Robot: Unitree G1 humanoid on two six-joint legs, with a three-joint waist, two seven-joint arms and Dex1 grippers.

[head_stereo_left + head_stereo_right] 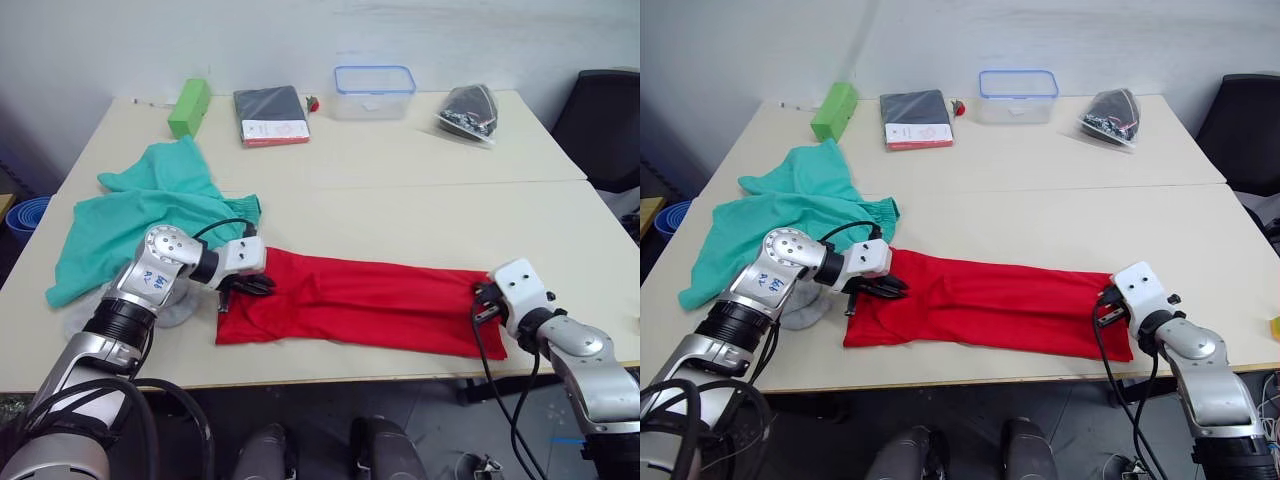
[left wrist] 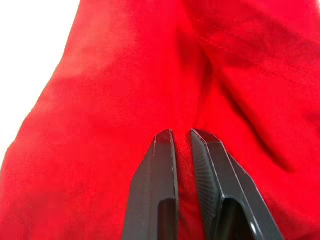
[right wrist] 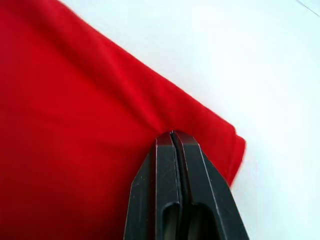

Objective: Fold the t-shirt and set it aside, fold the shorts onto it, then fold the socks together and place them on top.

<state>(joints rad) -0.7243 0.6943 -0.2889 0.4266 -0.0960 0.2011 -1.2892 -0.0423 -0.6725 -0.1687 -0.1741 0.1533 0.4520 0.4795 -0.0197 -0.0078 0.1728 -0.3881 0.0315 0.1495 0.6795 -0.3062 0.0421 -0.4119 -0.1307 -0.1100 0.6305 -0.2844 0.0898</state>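
Stretching across the near table (image 1: 420, 215) in the head views, the t-shirt (image 1: 360, 305) lies as a long red band, the shorts (image 1: 150, 215) bunched just beyond its left end. Left wrist view: the left gripper (image 2: 182, 137) pinches red fabric between 2 nearly closed fingers. Right wrist view: the right gripper (image 3: 172, 136) is clenched on the shirt's edge near a corner.

I see open table (image 1: 420, 200) behind the t-shirt (image 1: 370, 300), wide enough for either arm to sweep. The shorts (image 1: 150, 205) crowd my left side, just beside the shirt's left end. The green box (image 1: 189, 106), dark book (image 1: 271, 115), plastic container (image 1: 374, 91) and bag (image 1: 470, 110) line the far edge.
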